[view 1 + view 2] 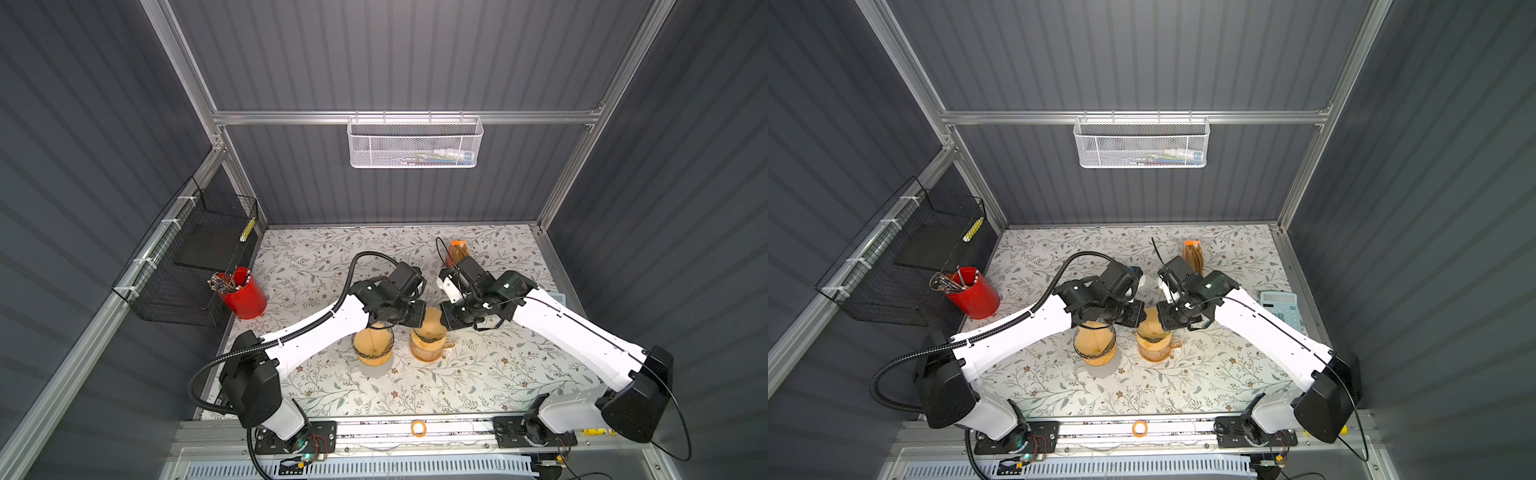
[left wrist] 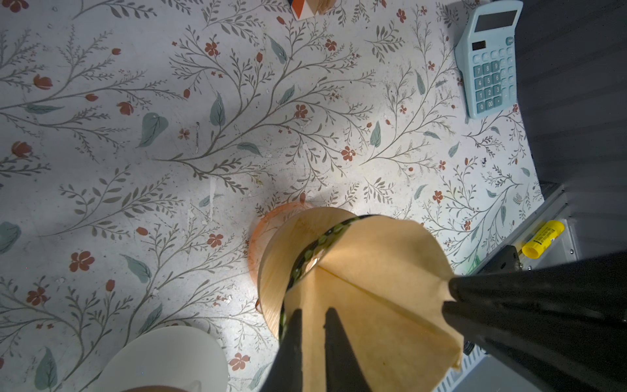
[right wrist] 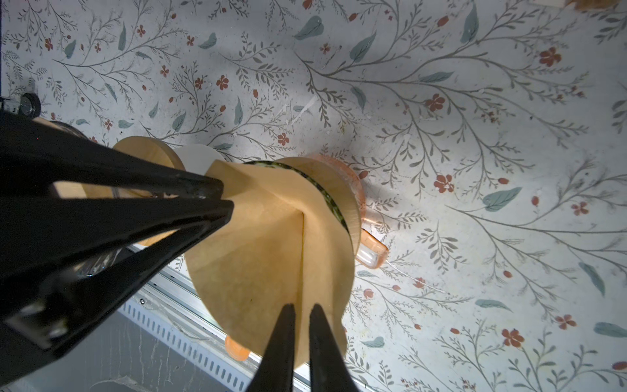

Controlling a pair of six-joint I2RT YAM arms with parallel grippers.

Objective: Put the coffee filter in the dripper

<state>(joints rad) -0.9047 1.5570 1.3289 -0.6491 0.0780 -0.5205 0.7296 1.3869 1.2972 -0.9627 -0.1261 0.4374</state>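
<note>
Tan coffee filter, conical, centre crease

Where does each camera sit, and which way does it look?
Both top views: overhead, looking down at the table; both arms show.
Left wrist: on left arm, looking down past left gripper at coffee filter; right gripper shows.
Right wrist: on right arm, looking down past right gripper at coffee filter; left gripper shows.
Shared by all: coffee filter and dripper.
</note>
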